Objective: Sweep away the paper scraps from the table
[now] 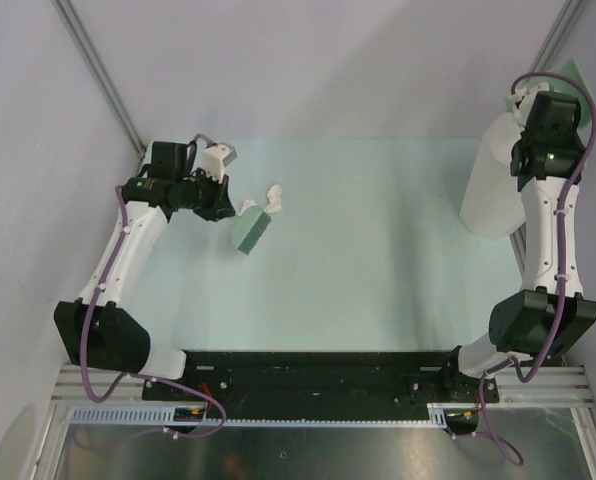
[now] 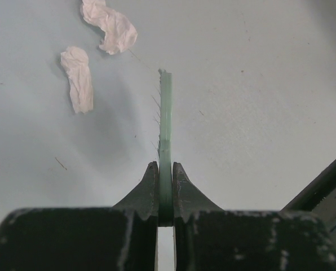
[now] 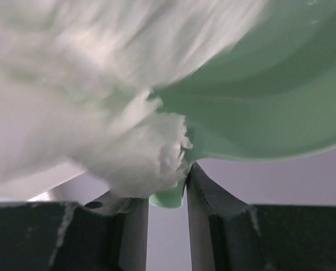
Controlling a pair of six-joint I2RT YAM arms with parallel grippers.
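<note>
Two paper scraps lay on the far-left part of the table, just beside the green brush. Your left gripper was clamped on the brush's thin back, with the bristles facing the scraps, ready to sweep. Your right gripper pinched the green dustpan by its rim, raised beside the white bin, probably to tip out the blurred white wad.

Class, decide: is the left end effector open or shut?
Shut on the green brush: in the wrist view, the left end effector clamps its thin edge from both sides.
</note>
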